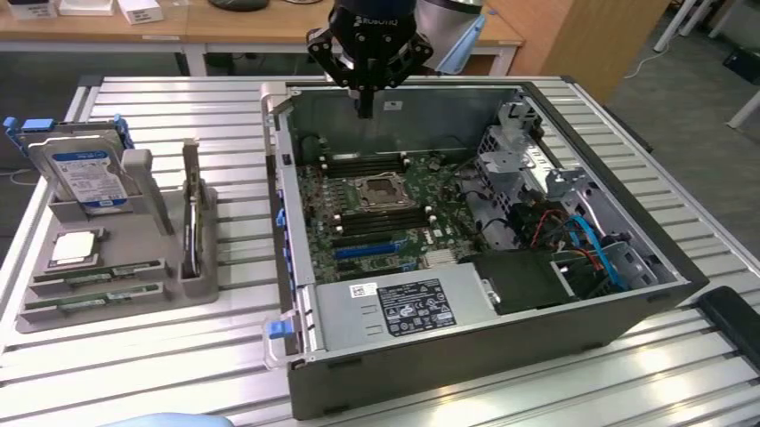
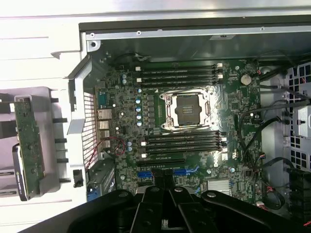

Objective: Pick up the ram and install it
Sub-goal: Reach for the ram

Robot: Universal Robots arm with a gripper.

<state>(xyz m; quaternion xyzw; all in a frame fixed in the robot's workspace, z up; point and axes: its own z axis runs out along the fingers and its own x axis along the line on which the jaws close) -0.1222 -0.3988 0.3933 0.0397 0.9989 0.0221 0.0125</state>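
Observation:
Two ram sticks, long thin green boards, lie flat in the grey tray (image 1: 178,289) at the exterior view's left, one (image 1: 101,274) just behind the other (image 1: 95,301). My gripper (image 1: 365,105) hangs over the motherboard in the open computer case (image 1: 499,347), well away from the tray. Its black fingers are shut together and hold nothing. In the wrist view the gripper (image 2: 163,190) looks straight down on the motherboard (image 2: 233,102). Empty black memory slots (image 2: 180,73) run on one side of the bare processor socket (image 2: 187,108), and more slots (image 2: 182,143) run on the other.
The tray also holds an upright hard drive (image 1: 85,173), a square silver processor chip (image 1: 74,247) and an upright green card (image 2: 29,145). Inside the case are a labelled power supply (image 1: 404,307), a black shroud (image 1: 529,280), blue cables (image 1: 594,245) and a drive cage (image 1: 517,147).

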